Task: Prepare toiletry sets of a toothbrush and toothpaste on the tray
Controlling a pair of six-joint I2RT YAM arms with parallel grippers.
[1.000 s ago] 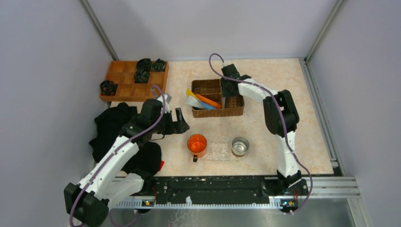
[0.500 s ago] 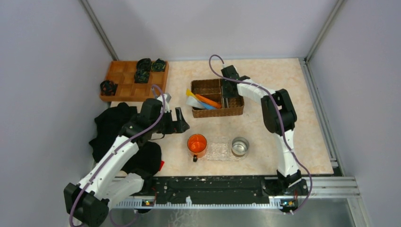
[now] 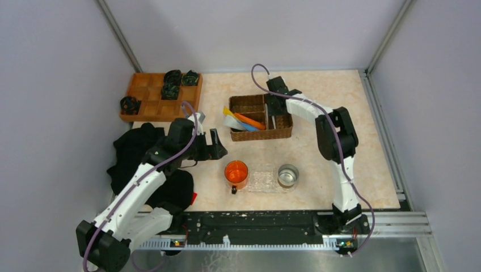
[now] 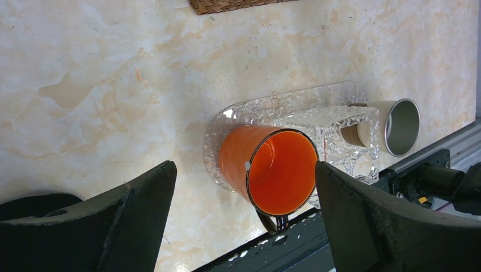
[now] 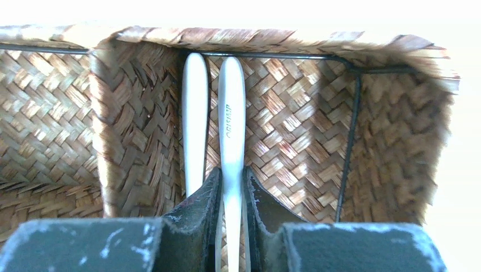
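My right gripper (image 5: pixel 232 178) is inside the right compartment of the wicker basket (image 3: pixel 261 118) and is shut on a white toothbrush (image 5: pixel 231 122). A second white toothbrush (image 5: pixel 195 122) lies beside it, against the compartment's left wall. Blue, yellow and orange toothpaste tubes (image 3: pixel 241 121) lie in the basket's left compartment. The clear bumpy tray (image 3: pixel 262 179) sits near the front, holding an orange mug (image 3: pixel 236 171) and a steel cup (image 3: pixel 287 175). My left gripper (image 3: pixel 214 144) is open and empty, hovering left of and above the mug (image 4: pixel 272 170); the tray (image 4: pixel 317 110) shows there too.
An orange wooden compartment tray (image 3: pixel 160 95) with dark items stands at the back left. A black cloth (image 3: pixel 142 161) lies at the left under my left arm. The steel cup (image 4: pixel 400 126) is near the front rail.
My right gripper has shifted slightly within the basket's right compartment. The left arm has barely moved.
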